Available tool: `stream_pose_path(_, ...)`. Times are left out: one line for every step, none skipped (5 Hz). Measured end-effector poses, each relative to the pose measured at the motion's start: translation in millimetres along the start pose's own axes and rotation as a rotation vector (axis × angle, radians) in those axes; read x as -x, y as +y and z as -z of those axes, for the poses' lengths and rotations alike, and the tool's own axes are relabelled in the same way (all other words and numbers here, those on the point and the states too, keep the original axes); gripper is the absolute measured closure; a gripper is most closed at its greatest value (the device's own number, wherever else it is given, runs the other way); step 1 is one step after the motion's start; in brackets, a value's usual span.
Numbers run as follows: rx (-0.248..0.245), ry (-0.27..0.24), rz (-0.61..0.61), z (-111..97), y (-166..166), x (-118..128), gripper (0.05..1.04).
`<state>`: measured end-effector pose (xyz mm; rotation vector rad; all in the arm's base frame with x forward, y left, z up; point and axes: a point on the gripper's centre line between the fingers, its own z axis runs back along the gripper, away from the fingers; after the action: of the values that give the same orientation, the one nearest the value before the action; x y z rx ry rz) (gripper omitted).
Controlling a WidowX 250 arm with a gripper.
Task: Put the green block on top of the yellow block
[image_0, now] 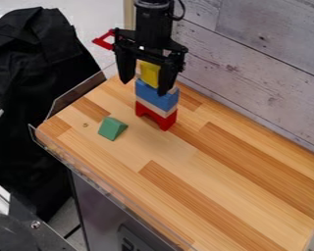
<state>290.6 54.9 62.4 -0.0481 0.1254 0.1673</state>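
With the tool (143,88) released around the yellow block (149,73) and the green block (112,128) on the tabletop (186,171), I judged that sideways travel before vertical clearance risked toppling the stack (157,100) by contact.

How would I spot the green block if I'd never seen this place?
Start at the wooden tabletop beside the whitewashed plank wall. Near its far end stands a block tower with a red arch at the bottom. The green block sits alone on the wood beside it, wedge-shaped and outside the stack.
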Motion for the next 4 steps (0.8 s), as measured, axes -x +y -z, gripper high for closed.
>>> stream_pose_path(-0.054, 0.008, -0.028, 6.8, 7.7, 4.3, 0.083)
stream_pose_path(-0.098, 0.013, -0.019, 8.8, 15.6, 7.3, 0.083)
stream_pose_path(-0.112, -0.023, -0.031, -0.8, 25.6, 10.8, 0.083)
stream_pose_path(-0.1, -0.053, -0.062, -9.4, 33.8, 13.6, 0.083)
